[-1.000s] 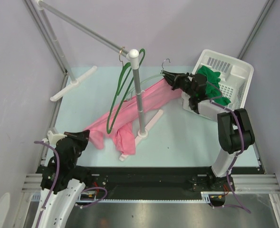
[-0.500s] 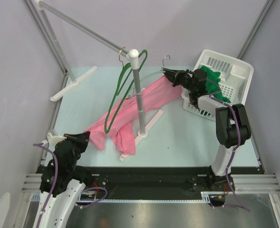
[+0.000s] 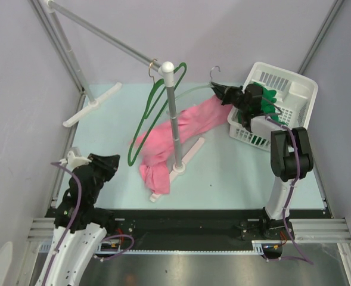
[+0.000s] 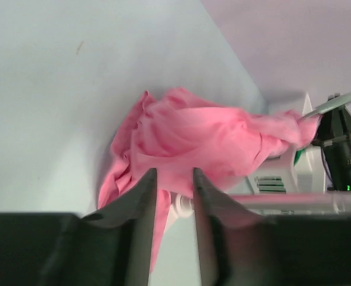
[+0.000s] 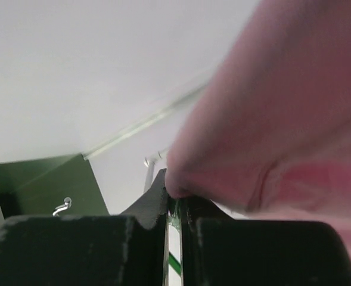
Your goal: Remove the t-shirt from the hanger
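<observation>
The pink t-shirt (image 3: 193,122) hangs on a pale green hanger (image 3: 193,92) and drapes down to the mat beside the rack pole (image 3: 174,119). My right gripper (image 3: 223,93) is shut on the hanger's neck, just under its metal hook (image 3: 214,72). In the right wrist view the jaws (image 5: 174,199) pinch the thin green hanger (image 5: 173,221), with pink cloth (image 5: 282,119) bunched at the tips. My left gripper (image 3: 111,161) is open and empty, left of the shirt. In the left wrist view its jaws (image 4: 172,190) are apart and the shirt (image 4: 199,137) lies ahead.
A dark green empty hanger (image 3: 146,119) hangs on the rack by the pole. The rack's white foot (image 3: 184,158) lies under the shirt. A white basket (image 3: 294,77) holding green cloth (image 3: 264,95) stands at the back right, behind my right gripper.
The shirt's left end has drawn back from my left gripper and bunched near the rack pole. My right gripper has carried the hanger slightly right and up. My left gripper has risen a little.
</observation>
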You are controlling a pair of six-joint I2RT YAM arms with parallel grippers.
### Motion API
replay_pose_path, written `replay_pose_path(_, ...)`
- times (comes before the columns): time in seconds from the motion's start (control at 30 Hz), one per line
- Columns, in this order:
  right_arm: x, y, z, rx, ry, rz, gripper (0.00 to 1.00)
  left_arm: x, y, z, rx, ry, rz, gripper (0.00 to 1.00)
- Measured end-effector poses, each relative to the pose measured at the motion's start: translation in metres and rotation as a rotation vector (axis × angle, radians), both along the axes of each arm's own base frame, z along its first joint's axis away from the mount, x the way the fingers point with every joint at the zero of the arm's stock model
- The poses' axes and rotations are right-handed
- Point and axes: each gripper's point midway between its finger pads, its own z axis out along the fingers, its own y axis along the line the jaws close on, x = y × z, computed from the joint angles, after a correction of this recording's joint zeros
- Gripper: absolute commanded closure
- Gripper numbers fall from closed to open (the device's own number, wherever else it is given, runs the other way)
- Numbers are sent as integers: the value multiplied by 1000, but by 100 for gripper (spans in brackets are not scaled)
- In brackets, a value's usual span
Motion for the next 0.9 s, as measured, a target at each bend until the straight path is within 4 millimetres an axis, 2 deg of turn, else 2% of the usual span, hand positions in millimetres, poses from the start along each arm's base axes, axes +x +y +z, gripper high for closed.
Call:
replay_pose_path(0.03, 7, -8, 0, -7, -7, -44, 100, 6, 0, -1, 31, 6, -6, 35)
replay_pose_path(0.13, 21, -34, 1, -16, -18, -141, 100, 24, -8, -4, 102, 40, -64, 12)
replay_pose_path(0.17, 24, -38, 0, -18, -15, -161, 100, 29, -12, -4, 121, 61, -93, 10)
replay_pose_path(0.23, 24, -33, -2, -35, -19, -168, 100, 39, -24, 5, 143, 75, -162, 10)
replay_pose_path(0.3, 19, -18, -3, -57, -36, -146, 100, 49, -32, 18, 155, 72, -213, 10)
replay_pose_path(0.4, 2, 22, -4, -100, -78, -67, 100, 58, -38, 42, 171, 25, -267, 14)
replay_pose_path(0.5, -22, 67, -2, -143, -134, 46, 100, 62, -34, 59, 172, -26, -276, 15)
replay_pose_path(0.6, -48, 105, 1, -180, -201, 152, 100, 68, -23, 64, 160, -45, -267, 14)
replay_pose_path(0.67, -62, 121, -2, -209, -232, 204, 100, 72, -22, 66, 150, -57, -294, 13)
replay_pose_path(0.73, -75, 136, -7, -237, -252, 253, 100, 80, -30, 68, 131, -67, -368, 16)
replay_pose_path(0.8, -84, 145, -12, -257, -262, 288, 100, 87, -46, 72, 106, -92, -483, 16)
replay_pose_path(0.9, -99, 160, -17, -276, -279, 345, 100, 96, -68, 65, 79, -84, -631, 17)
